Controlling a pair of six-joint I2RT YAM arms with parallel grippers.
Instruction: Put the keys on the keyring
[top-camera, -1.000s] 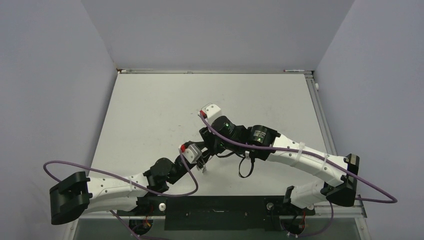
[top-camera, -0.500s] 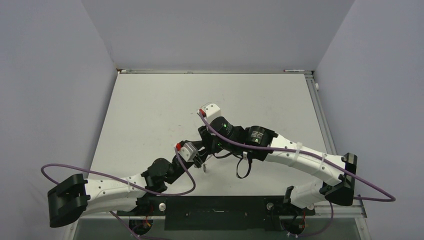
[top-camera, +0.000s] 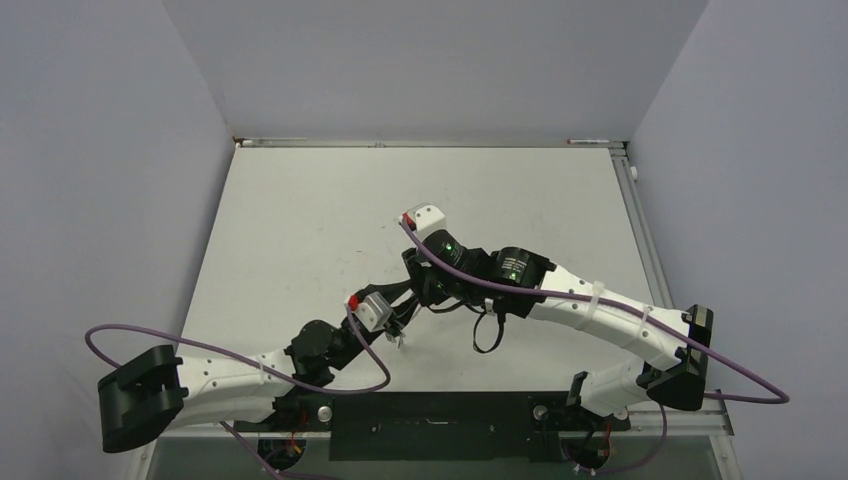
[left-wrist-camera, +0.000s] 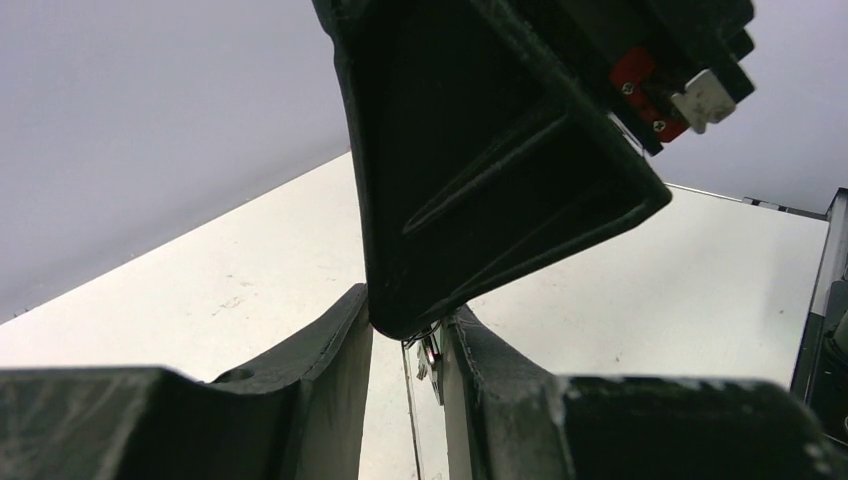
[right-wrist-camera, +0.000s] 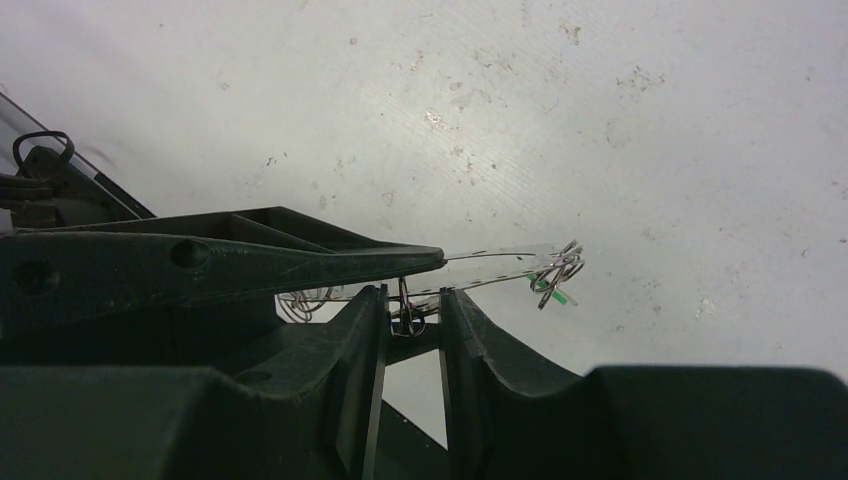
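The black left claw (left-wrist-camera: 405, 335) is narrowed onto a thin silvery wire keyring (right-wrist-camera: 497, 254), seemingly pinching it above the white surface (right-wrist-camera: 650, 120). The black right claw (right-wrist-camera: 412, 300) sits narrow around the wire, grip unclear; thin silvery wire loops cluster at the ring's far end.

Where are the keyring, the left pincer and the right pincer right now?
keyring (right-wrist-camera: 563, 264), right wrist view, on its bunched wire loops.
left pincer (left-wrist-camera: 408, 340), left wrist view, midway between its fingertips.
right pincer (right-wrist-camera: 412, 300), right wrist view, midway between its fingertips.
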